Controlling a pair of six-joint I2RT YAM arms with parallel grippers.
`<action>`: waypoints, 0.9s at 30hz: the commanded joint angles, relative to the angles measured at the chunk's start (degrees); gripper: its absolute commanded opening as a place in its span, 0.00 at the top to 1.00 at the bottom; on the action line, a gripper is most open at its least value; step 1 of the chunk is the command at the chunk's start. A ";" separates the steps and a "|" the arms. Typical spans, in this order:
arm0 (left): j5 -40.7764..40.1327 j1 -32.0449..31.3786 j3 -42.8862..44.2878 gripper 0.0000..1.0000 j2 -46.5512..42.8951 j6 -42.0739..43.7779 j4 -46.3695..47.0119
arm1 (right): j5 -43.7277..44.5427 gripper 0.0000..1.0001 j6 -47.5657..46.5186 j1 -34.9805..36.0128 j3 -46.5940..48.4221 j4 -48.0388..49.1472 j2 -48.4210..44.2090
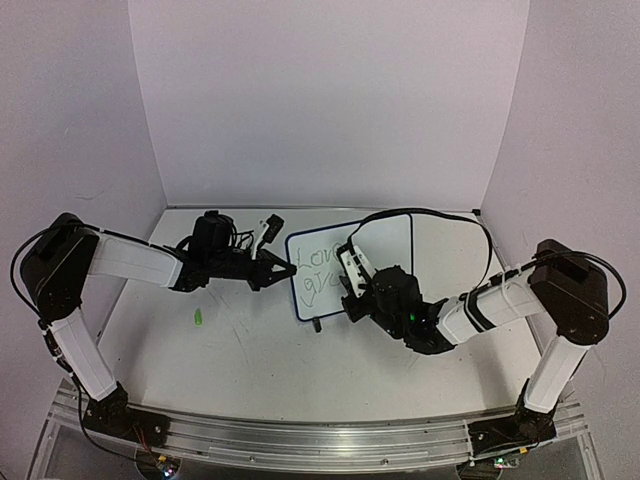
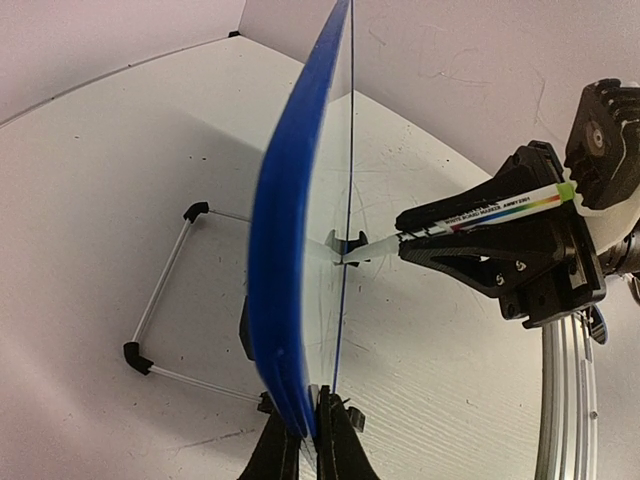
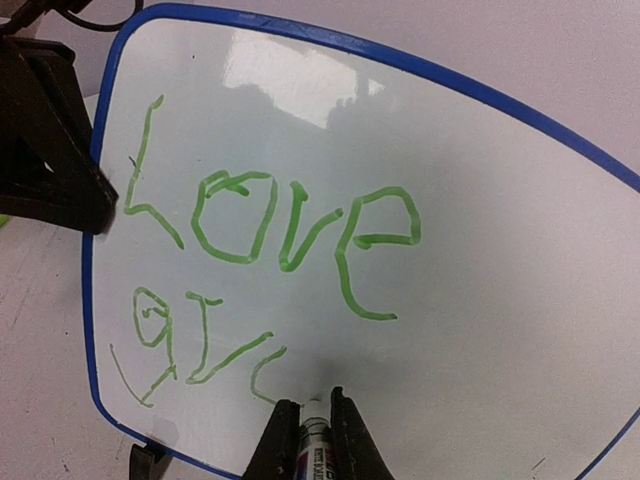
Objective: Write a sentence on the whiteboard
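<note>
Steadiness is asked of the left claw point(image 1: 280, 271), which is clamped shut on the left edge of the whiteboard point(image 1: 390, 235), stood upright on the desk point(image 1: 250, 350). At the right, the marker point(image 3: 316, 440) is pinched in the closed right claw point(image 3: 312, 412), its tip on the unfinished second line of the sentence point(image 3: 270, 230), where light, even strokes are best made.

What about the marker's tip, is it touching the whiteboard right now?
Touching. The left wrist view sees the whiteboard edge-on, and the tip of the marker meets its glossy face with no gap, joining its own reflection there.
</note>
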 commanded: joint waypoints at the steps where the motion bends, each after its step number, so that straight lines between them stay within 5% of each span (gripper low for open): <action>1: -1.70 0.14 1.42 1.00 1.13 5.06 -2.05 | 0.68 1.00 -0.79 -1.47 2.52 3.23 -1.60; 27: -1.63 0.15 1.78 1.00 1.29 5.14 -2.33 | -3.01 1.00 0.62 -1.38 5.35 2.04 0.48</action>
